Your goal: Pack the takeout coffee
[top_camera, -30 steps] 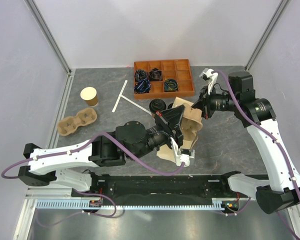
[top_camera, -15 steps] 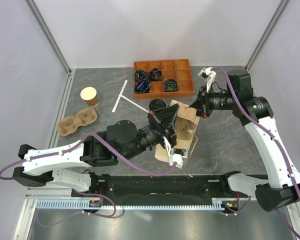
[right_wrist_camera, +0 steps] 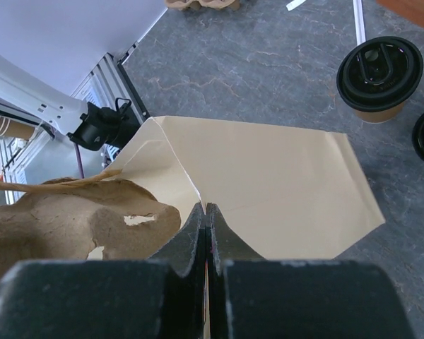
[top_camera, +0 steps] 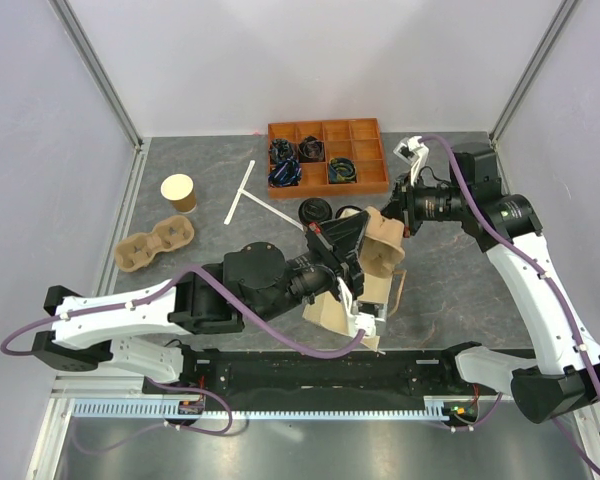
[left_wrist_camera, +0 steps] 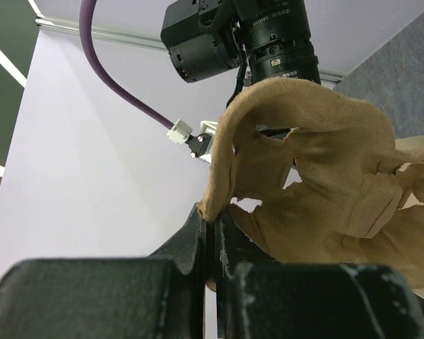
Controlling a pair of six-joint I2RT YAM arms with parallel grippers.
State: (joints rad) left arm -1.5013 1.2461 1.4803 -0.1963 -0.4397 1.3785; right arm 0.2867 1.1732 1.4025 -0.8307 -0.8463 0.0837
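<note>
The left claw (left_wrist_camera: 210, 227) is pressed together on the rim of a pulp carrier (left_wrist_camera: 318, 183). The right claw (right_wrist_camera: 206, 212) is pinched on a folded edge of the paper bag (right_wrist_camera: 268, 191). Both hold their pieces lifted off the table (top_camera: 460, 280), close against each other. This looks like one arm steadying the bag while the other works the carrier into it, so that the bag has a firm base for a cup.

The coffee cup (top_camera: 315, 212) with its black lid stands upright on the table, just to the far left of the bundle. Neither claw touches it, so it is not yet packed.

Only the wrist views show the grips clearly: from above, the jaws are partly hidden under the arms and the paper. The right wrist view also shows the coffee cup (right_wrist_camera: 380, 70) beyond the bag. The overhead view also shows how bag, carrier and cup lie relative to each other.
</note>
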